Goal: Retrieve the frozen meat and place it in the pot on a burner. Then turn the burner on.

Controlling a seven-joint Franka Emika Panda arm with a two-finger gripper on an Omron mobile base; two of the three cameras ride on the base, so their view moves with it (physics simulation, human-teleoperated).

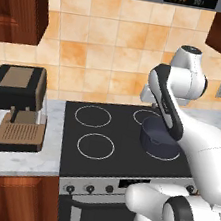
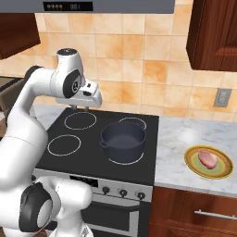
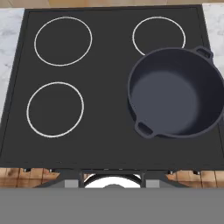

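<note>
while pot (image 2: 123, 141) sits empty, frozen meat (image 2: 208, 159) lies on plate (image 2: 190, 157); jaws state unclear.

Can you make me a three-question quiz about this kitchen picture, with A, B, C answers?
1. Where is the frozen meat?
A. in the pot
B. on the yellow-green plate
C. on the coffee machine

2. How many white burner rings can you count on the stove?
A. two
B. four
C. six

3. What is inside the pot?
A. nothing
B. soup
C. a spoon

Answers: 1 B, the pink lump lies on the plate right of the stove. 2 B, four rings show; the pot partly covers one. 3 A, its dark bottom is bare.
</note>
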